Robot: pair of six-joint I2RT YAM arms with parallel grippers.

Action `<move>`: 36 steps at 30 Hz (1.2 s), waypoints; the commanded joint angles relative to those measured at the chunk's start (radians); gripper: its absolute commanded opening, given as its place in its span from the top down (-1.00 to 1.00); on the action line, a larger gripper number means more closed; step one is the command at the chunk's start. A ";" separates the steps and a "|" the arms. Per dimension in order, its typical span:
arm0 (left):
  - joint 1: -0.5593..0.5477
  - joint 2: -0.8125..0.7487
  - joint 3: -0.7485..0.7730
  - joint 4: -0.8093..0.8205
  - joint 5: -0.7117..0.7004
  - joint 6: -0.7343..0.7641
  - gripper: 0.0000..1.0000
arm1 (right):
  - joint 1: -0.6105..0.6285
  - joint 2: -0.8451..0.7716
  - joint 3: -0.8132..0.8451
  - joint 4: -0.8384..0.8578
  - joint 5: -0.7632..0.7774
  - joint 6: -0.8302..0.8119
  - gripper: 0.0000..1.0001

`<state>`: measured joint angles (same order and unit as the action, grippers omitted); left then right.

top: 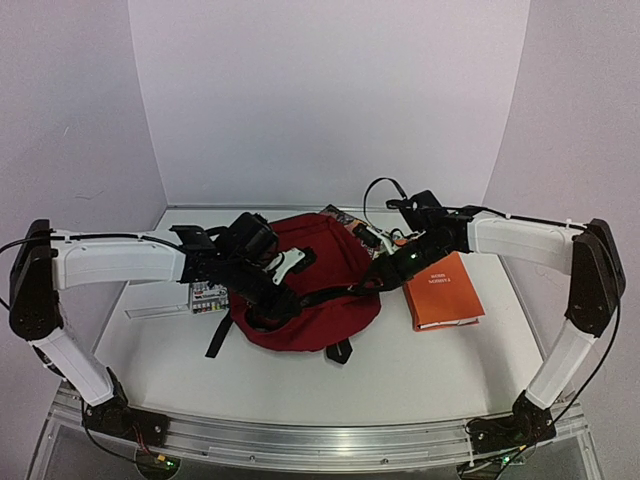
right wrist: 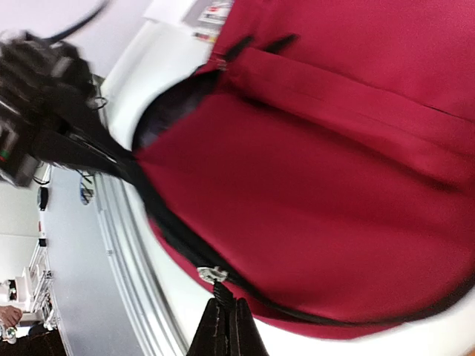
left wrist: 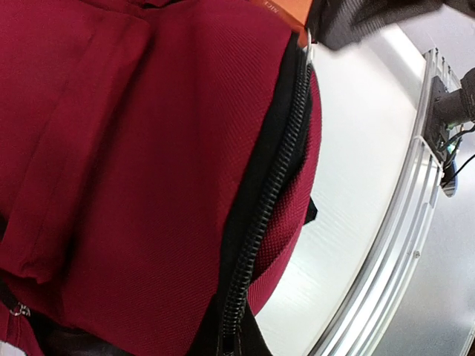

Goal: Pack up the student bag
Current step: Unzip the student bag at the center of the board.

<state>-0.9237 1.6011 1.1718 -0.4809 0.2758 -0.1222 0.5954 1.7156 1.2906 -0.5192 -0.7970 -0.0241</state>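
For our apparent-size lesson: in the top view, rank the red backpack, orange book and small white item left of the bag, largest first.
Largest to smallest: red backpack, orange book, small white item (partly hidden by the left arm, so its size is unsure).

A: Light?
B: Bright, even, diffuse from overhead. White walls go a bit violet. Only a faint soft shadow under the student bag (top: 300, 325) on the table (top: 400, 375).
A: Sharpness?
B: Top view soft, low-res. Right wrist view smeared in parts, worst at its left edge. Left wrist view crisp on the zipper (left wrist: 266, 194), with glare on the metal rail (left wrist: 393, 245).
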 commanded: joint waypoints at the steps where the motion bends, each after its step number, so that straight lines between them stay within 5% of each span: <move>1: 0.003 -0.103 -0.052 -0.112 -0.078 0.025 1.00 | -0.084 -0.051 -0.006 -0.061 0.053 -0.099 1.00; 7: 0.005 -0.166 -0.083 -0.168 -0.124 0.057 0.94 | -0.073 -0.021 -0.001 -0.069 0.024 -0.101 1.00; 11: 0.002 -0.147 -0.003 -0.203 -0.073 0.081 0.21 | -0.009 -0.011 0.037 -0.063 -0.019 -0.060 1.00; 14: -0.013 -0.108 0.084 -0.226 -0.052 0.095 -0.15 | 0.027 -0.006 0.059 -0.057 -0.042 -0.038 1.00; 20: -0.027 -0.028 0.182 -0.173 -0.037 0.107 -0.74 | 0.047 -0.001 0.092 -0.054 -0.069 -0.015 1.00; 22: -0.027 -0.001 0.200 -0.142 -0.006 0.105 -0.79 | 0.052 -0.003 0.097 -0.055 -0.080 -0.007 1.00; 27: -0.038 0.080 0.223 -0.111 0.022 0.106 -0.60 | 0.054 -0.005 0.101 -0.055 -0.085 -0.006 1.00; 36: -0.038 0.085 0.250 -0.192 0.024 0.113 0.96 | -0.007 -0.019 0.042 -0.060 -0.036 -0.042 1.00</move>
<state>-0.9571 1.7292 1.3732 -0.6331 0.2954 -0.0167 0.6359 1.7149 1.3460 -0.5924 -0.8357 -0.0411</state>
